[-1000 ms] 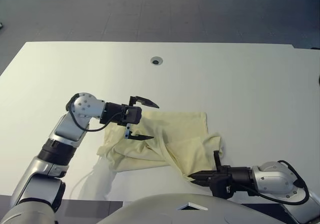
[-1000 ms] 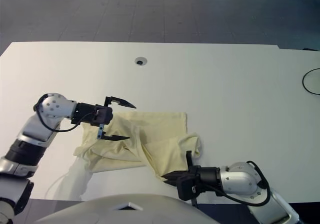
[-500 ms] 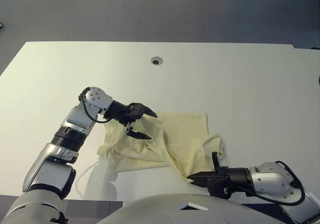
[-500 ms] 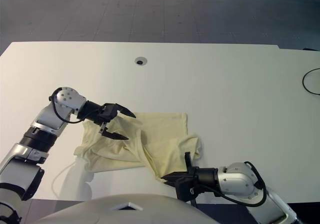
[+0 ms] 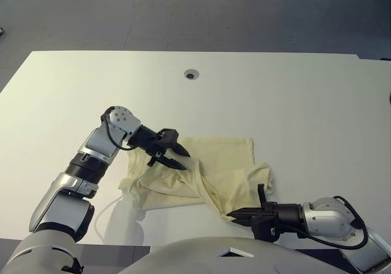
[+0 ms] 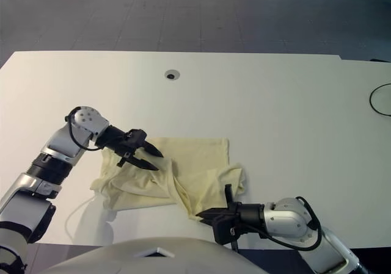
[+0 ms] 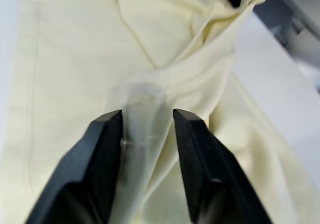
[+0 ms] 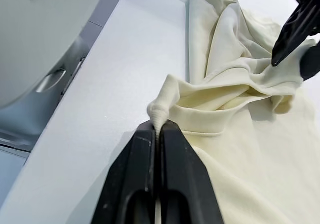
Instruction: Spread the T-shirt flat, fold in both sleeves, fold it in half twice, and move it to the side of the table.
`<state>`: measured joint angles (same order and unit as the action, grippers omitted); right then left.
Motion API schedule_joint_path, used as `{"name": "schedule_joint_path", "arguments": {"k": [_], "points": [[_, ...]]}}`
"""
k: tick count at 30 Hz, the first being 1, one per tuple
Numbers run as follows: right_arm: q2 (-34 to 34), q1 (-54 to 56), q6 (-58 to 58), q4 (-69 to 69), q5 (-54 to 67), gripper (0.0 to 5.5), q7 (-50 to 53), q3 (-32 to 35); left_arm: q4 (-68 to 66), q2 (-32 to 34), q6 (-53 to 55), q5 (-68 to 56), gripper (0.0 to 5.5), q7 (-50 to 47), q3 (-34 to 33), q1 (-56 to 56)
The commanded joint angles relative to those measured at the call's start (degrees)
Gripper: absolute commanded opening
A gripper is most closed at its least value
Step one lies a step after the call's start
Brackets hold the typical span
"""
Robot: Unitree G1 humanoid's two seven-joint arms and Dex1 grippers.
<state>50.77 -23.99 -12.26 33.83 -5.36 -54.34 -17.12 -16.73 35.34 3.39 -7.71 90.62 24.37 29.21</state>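
Note:
A pale yellow T-shirt (image 5: 226, 164) lies crumpled on the white table (image 5: 305, 103), near the front edge. My left gripper (image 5: 182, 160) rests on the shirt's left part. Its fingers stand open on either side of a raised fold (image 7: 146, 99) of the cloth. My right gripper (image 5: 231, 213) lies low at the table's front edge, shut on a bunched corner (image 8: 159, 107) of the shirt's near side. From that corner a ridge of fabric runs up toward the left gripper.
A round cable hole (image 5: 191, 74) sits in the table's far middle. A black cable (image 6: 376, 97) loops at the table's right edge. Bare tabletop surrounds the shirt on the left, right and far sides.
My left gripper has come down onto the shirt, and its wide-open fingers have narrowed around a fold. My right gripper, still holding the corner, has shifted slightly left along the front edge.

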Motion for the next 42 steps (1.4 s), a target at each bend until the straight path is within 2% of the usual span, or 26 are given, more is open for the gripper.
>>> {"name": "schedule_joint_path", "arguments": {"k": [1, 7, 14, 19, 25, 32, 37, 42], "points": [[0.2, 0.2, -0.3, 0.2, -0.3, 0.0, 0.1, -0.4, -2.0, -0.6, -2.8, 2.7, 0.98, -1.5, 0.5, 0.9], [0.3, 0.2, -0.1, 0.1, -0.4, 0.0, 0.3, -0.7, -4.6, -2.1, -6.3, 4.3, 0.03, -3.5, 0.2, 1.8], [0.4, 0.2, -0.1, -0.2, -0.7, 0.0, 0.5, -0.7, -5.6, -2.5, -7.5, 4.8, 0.03, -3.6, -0.1, 1.9], [0.5, 0.8, 0.3, -0.6, 0.2, 0.0, 1.1, 1.0, -3.7, -1.6, -8.4, 2.9, 0.03, -5.0, -3.4, 1.7], [1.2, 4.2, 2.9, -0.4, 6.1, 0.0, 1.9, 9.3, 3.3, 2.3, -8.7, -1.5, 0.03, -7.1, -11.0, -0.2], [0.6, 14.6, 6.8, -4.8, 13.0, 0.0, 1.3, 15.4, 9.9, 6.2, -11.2, -2.6, 0.03, -13.1, -18.0, -5.0], [-1.5, 24.2, 9.0, -11.7, 14.5, 0.0, 3.4, 17.3, 11.7, 6.9, -13.8, -0.6, 0.03, -18.9, -20.2, -6.9], [-4.6, 33.3, 8.2, -19.0, 12.5, 0.0, 7.2, 17.7, 9.5, 5.9, -17.8, 4.5, 0.03, -27.5, -21.0, -4.1]]}}
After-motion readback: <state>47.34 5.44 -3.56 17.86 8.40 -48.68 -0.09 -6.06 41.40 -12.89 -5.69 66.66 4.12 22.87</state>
